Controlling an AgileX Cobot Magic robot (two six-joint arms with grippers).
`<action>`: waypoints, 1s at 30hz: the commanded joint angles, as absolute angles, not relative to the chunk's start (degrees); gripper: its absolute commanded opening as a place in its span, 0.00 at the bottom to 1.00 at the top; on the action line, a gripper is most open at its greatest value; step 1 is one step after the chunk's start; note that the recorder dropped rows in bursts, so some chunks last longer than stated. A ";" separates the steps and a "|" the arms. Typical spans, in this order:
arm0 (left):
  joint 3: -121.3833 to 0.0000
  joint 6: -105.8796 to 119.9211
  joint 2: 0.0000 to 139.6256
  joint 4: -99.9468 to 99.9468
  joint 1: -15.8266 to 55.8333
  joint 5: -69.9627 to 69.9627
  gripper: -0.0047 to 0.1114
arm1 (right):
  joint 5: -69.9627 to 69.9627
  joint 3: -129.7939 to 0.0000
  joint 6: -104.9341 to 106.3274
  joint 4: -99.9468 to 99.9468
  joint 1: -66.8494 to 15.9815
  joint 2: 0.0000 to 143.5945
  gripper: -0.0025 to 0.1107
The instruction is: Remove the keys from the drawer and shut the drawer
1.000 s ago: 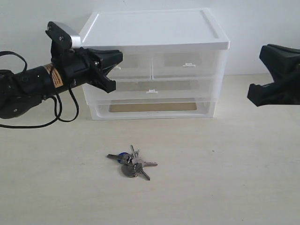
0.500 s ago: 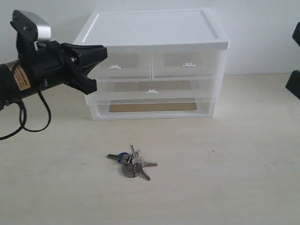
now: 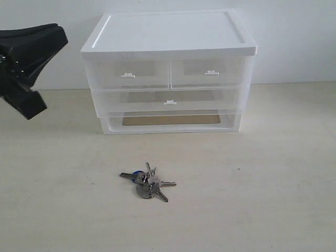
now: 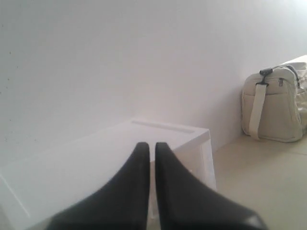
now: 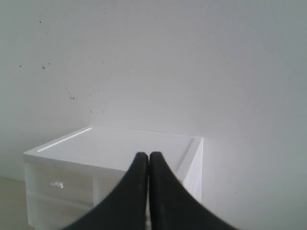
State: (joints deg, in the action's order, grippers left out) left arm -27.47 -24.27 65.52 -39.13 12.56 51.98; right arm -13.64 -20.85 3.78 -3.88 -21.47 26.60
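Left gripper (image 4: pixel 149 146) and right gripper (image 5: pixel 148 155) have withdrawn toward the side edges of the bench (image 3: pixel 273 199), fingers pressed together. The keys (image 3: pixel 147 181) lie mid-bench and the drawer (image 3: pixel 207 73) sits flush: likely finished.

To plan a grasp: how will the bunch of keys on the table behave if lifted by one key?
The keys splay out from a shared centre, so the rest would probably dangle and swing. Thin bare metal lying flat may slip. Rolling seems unlikely.
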 commanded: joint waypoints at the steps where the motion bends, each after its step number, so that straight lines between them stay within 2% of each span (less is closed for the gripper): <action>1: -23.54 -24.88 57.80 -38.05 12.52 52.43 0.08 | -9.34 -20.57 2.85 -3.96 -21.21 20.23 0.02; 10: -16.41 -26.74 40.33 -38.05 12.52 52.43 0.08 | -4.55 -20.57 1.81 -3.96 -21.21 11.13 0.02; 22: -8.38 -27.70 16.96 -37.93 12.52 49.11 0.08 | 6.25 -20.57 2.01 -3.96 -21.21 10.40 0.02; 30: -3.55 -31.13 7.42 -38.45 12.52 43.63 0.08 | 6.27 -20.67 2.01 -3.96 -21.21 10.40 0.02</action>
